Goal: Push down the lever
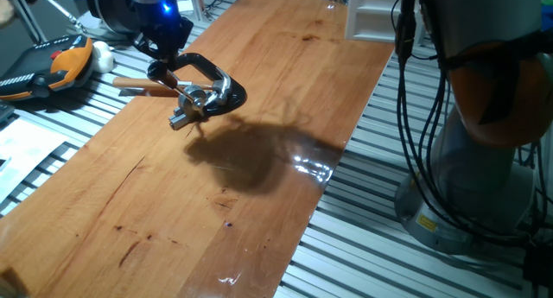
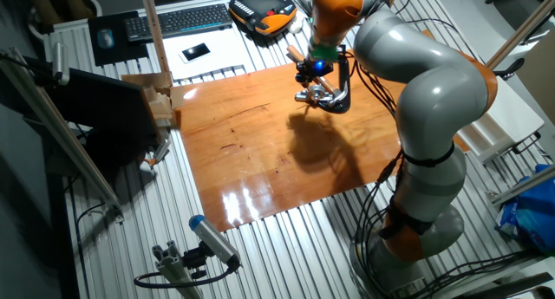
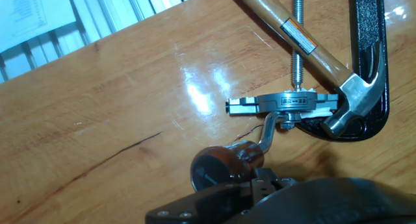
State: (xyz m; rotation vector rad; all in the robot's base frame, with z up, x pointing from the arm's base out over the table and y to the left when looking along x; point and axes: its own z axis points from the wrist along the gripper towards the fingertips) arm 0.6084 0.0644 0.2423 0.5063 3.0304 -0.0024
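The lever [image 3: 263, 141] sits near the far end of the wooden table [image 1: 259, 203], at about 11 o'clock from the board's middle in the one fixed view, and in the hand view it shows as a short, bent, shiny rod running from a chrome-and-black base [image 3: 286, 104] down to a reddish-brown knob [image 3: 218, 169] at 6 o'clock. It looks stiff and light, a thin metal arm on a hinge, so it should swing rather than bend; the polished rod and rounded knob look slippery, and the knob, farthest from the hinge, is judged the best place to press because it gives the most leverage. The gripper [image 1: 164, 41] hangs right above the assembly; only a dark edge of it fills the bottom of the hand view, just beside the knob, and its fingers are together, but whether it touches the knob cannot be told from any view. Around the base, 1 black C-shaped clamp [image 3: 367, 62] curves at 3 o'clock, its threaded screw [image 3: 298, 36] runs up toward 12 o'clock, and a hammer with a tan wooden handle [image 3: 279, 23] lies diagonally from 12 o'clock, its steel head [image 3: 351, 104] touching the base. These crowd the right side, so a push straying that way could likely strike the hammer or clamp instead.
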